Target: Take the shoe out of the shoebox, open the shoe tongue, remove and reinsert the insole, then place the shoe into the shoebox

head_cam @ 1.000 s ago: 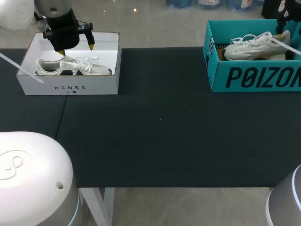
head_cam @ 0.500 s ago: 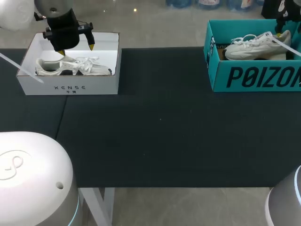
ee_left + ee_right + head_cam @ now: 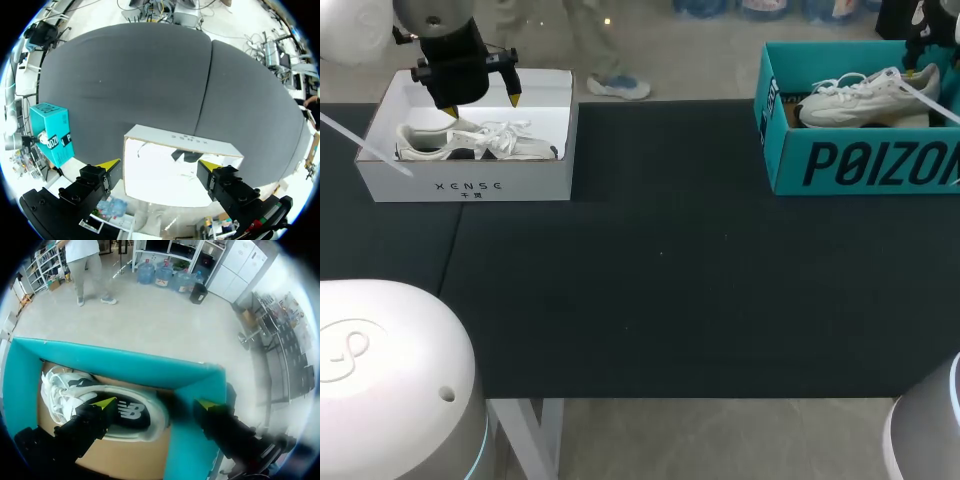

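Hover pose was held, nothing gripped.
Wide open and empty, left gripper (image 3: 160, 164) was held above white shoebox (image 3: 470, 186); right gripper (image 3: 155, 403) likewise above teal shoebox (image 3: 150, 367) with sneaker (image 3: 137, 412).

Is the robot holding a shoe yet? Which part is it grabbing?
No, nothing is held. The left hand hangs open over the white box, and the right hand hangs open over the teal box.
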{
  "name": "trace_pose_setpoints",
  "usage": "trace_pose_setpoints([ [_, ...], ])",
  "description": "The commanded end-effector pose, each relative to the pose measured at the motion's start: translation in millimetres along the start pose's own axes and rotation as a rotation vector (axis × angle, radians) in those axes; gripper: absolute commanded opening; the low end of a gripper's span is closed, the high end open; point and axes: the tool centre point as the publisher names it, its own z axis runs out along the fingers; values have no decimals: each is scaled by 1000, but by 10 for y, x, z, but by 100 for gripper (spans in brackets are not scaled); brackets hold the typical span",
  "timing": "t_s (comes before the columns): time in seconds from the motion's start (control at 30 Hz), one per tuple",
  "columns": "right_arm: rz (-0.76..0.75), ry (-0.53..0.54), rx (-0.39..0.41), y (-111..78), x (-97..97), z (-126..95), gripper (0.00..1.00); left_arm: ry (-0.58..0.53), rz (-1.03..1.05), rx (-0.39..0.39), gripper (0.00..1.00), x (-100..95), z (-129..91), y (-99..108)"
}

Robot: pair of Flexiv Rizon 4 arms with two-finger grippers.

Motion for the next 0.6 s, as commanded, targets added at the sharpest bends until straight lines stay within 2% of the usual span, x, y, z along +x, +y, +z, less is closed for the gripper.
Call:
trace_pose_setpoints([
  [0.03, -2, 3, 492, 172, -46, 94, 100, 2, 2, 0, 100, 2, -3, 4],
  [0.6, -10, -13, 520, -46, -15, 22, 100, 2, 2, 0, 100, 2, -3, 4],
])
